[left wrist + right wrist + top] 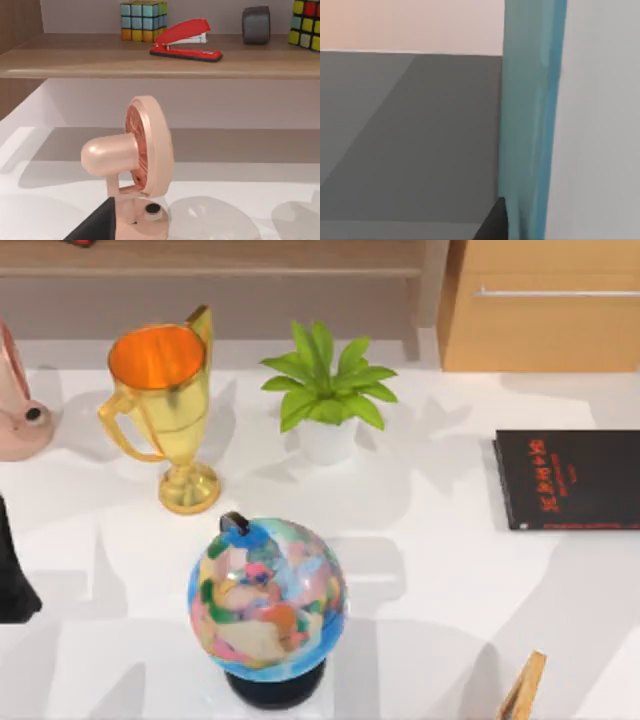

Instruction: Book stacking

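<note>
Globe [267, 600], trophy [165, 405], plant [328, 390] crowd table centre-left, bare tabletop [430, 540] btwn globe & black book [570, 480]

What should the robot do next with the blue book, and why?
Probably carry the teal book, seen close up in the right wrist view, toward the black book at the table's right side. The black book lies flat with nothing on it, so the stack isn't made yet.

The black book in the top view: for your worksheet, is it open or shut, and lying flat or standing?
Shut and lying flat. The black book rests cover-up on the table at its right side, red lettering facing up, no pages spread.
</note>
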